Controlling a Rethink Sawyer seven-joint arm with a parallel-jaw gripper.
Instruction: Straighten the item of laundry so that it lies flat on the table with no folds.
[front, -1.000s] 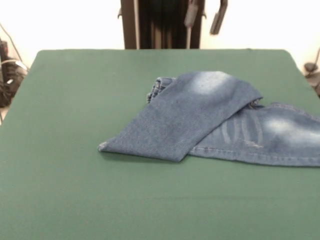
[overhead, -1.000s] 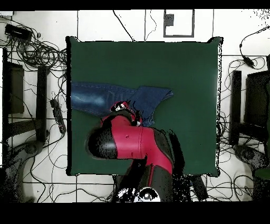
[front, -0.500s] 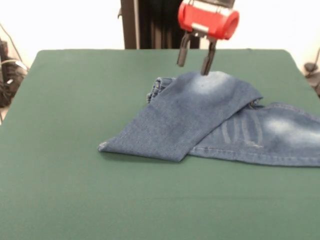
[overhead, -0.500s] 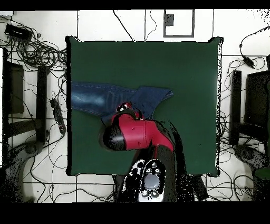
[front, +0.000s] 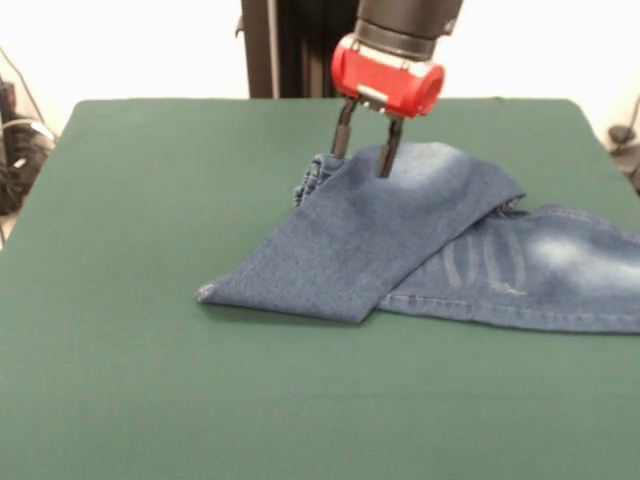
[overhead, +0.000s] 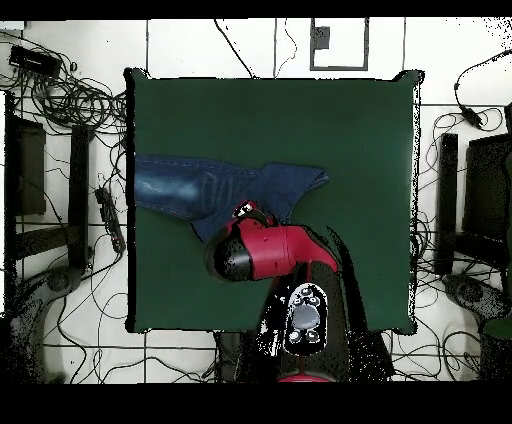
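At the left of the front view the table (front: 130, 300) is bare green cloth, with a tangle of cables (front: 15, 150) off its left edge. Moving right, the jeans (front: 420, 250) begin at a leg hem pointing toward the table's near-left. That leg is folded diagonally across the rest of the garment, its upper end carrying a pale faded patch. Just beside the fold, at its far-left corner, a bit of gathered waistband (front: 312, 178) peeks out. The gripper (front: 362, 150) hangs right there above the waistband end of the fold, its two dark fingers (front: 388, 152) fully open, nothing between them; I can't tell whether the tips touch the denim. Further right, the other leg lies flat under the fold and runs out past the picture's right edge, with pale streaks on it.

From overhead, the jeans (overhead: 180, 185) stretch from the table's (overhead: 340, 130) left edge toward its middle, and the red arm (overhead: 262, 252) covers part of their lower edge.
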